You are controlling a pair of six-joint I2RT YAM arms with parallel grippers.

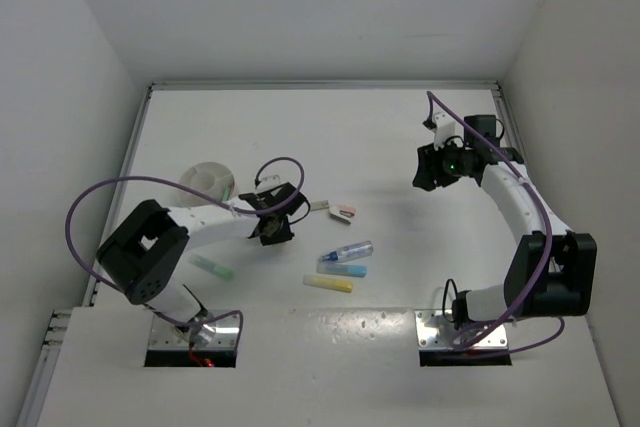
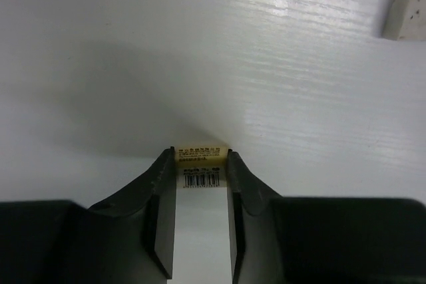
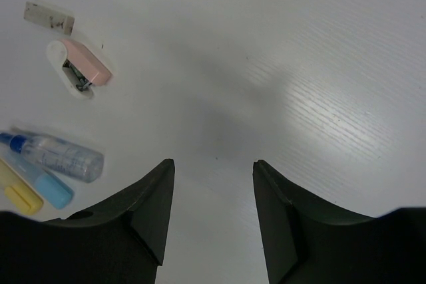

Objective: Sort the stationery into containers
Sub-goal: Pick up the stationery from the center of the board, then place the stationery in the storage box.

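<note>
We see the left jaws clamped on a small sleeved eraser point(image 2: 200, 172), a flat block wrapped in paper, with a cream band of fine print above a white barcode panel. Its end pokes just past the matt black fingertips. It is held low over the white, faintly grained worktop point(image 1: 400, 127), centre-left and near the round white dish point(image 1: 205, 179). We cannot tell whether it touches the surface.

A bare grey eraser point(image 2: 404, 16), rectangular and speckled with dark marks, lies apart ahead of it. Just beside that sits a mini stapler point(image 3: 83, 68) with a rounded pink top, a white base and metal showing inside.

Nearer the arms, three items lie close together: a clear tube point(image 3: 60, 155) with a blue cap, a light blue marker point(image 3: 45, 186) and a yellow marker point(image 3: 18, 194), all smooth plastic cylinders. A green marker point(image 1: 212, 267) rests alone on the left, below the left arm.

The right jaws stand apart over bare worktop, far right, holding nothing.
</note>
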